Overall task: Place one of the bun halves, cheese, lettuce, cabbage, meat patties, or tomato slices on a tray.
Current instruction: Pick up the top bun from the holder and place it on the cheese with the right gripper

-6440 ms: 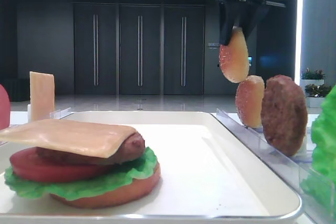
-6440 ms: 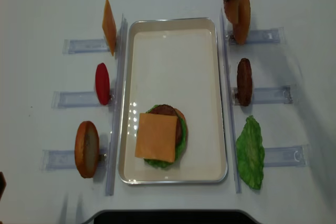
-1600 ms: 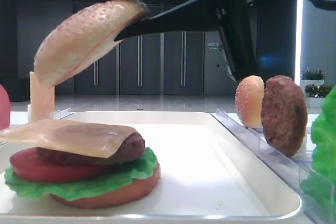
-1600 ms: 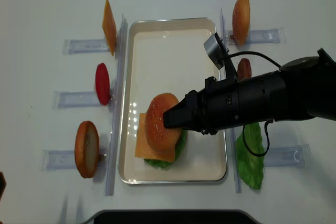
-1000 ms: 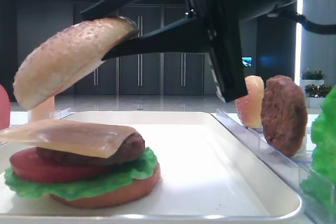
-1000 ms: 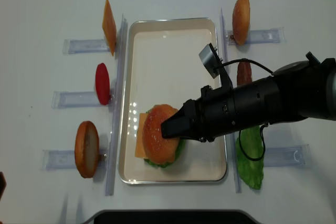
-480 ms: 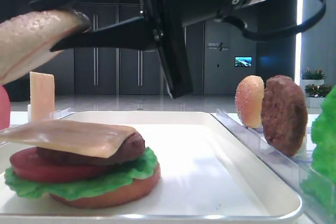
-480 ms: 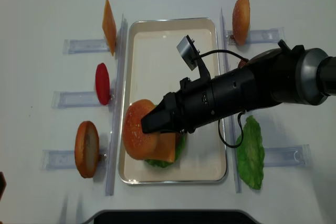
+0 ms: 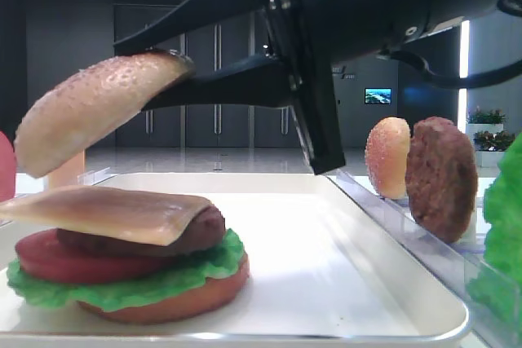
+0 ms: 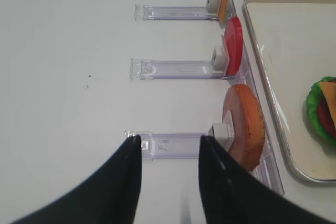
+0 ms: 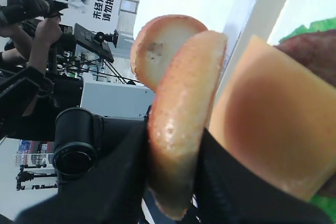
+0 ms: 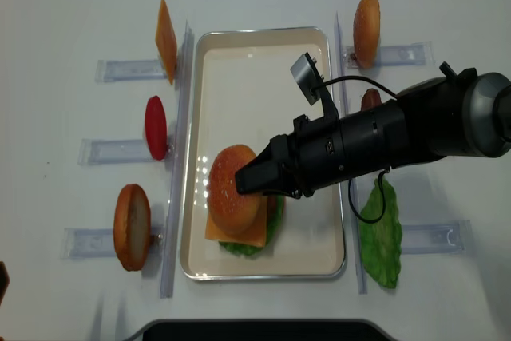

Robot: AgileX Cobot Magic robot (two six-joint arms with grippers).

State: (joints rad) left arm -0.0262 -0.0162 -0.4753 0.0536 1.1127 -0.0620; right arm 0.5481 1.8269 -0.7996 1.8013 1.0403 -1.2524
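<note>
Your right end effector (image 12: pixel 254 179) reaches leftward across the tray (image 12: pixel 263 61), clamped on the bun top (image 12: pixel 234 189). The bun hangs tilted above the cheese (image 9: pixel 106 211). Left end effector (image 10: pixel 168 145), lower frame, stands parted and empty.

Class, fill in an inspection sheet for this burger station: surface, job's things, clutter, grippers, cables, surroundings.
Surface: white table, clear holder racks on both sides.
Job's things: tray holds a stack topped with cheese; bun top held tilted above it, not touching.
Clutter: nothing seen.
Grippers: right gripper shut on the bun top; left gripper open, empty, over the table.
Cables: black cable along the right arm.
Surroundings: dark hall with doors.
</note>
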